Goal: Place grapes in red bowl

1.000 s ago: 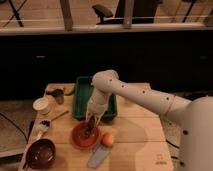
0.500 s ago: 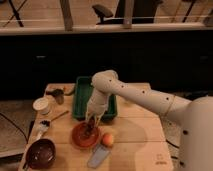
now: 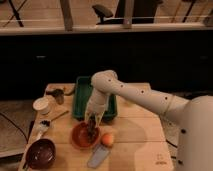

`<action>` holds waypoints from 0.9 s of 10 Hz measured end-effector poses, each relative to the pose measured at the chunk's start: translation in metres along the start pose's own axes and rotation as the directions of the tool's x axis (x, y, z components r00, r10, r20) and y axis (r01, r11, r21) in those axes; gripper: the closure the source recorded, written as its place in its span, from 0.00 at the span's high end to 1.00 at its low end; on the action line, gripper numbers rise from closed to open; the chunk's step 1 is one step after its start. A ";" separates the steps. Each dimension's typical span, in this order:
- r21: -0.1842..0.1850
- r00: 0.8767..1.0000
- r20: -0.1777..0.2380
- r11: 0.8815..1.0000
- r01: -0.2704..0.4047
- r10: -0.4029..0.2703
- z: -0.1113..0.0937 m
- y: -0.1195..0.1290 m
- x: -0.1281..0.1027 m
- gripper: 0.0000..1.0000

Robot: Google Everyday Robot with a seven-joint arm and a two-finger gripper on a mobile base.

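The red bowl sits on the wooden table, in front of a green tray. My gripper points down over the bowl's right half, just above its inside. A dark bunch of grapes shows at the gripper's tip, inside the bowl's rim. I cannot tell whether the grapes rest on the bowl or hang from the gripper.
A green tray lies right behind the bowl. An orange fruit touches the bowl's right side, with a grey flat object in front. A maroon bowl, a white cup and utensils are at the left.
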 end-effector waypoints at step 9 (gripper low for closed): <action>0.017 1.000 0.016 1.000 0.011 -0.012 -0.007 0.000 0.006 0.80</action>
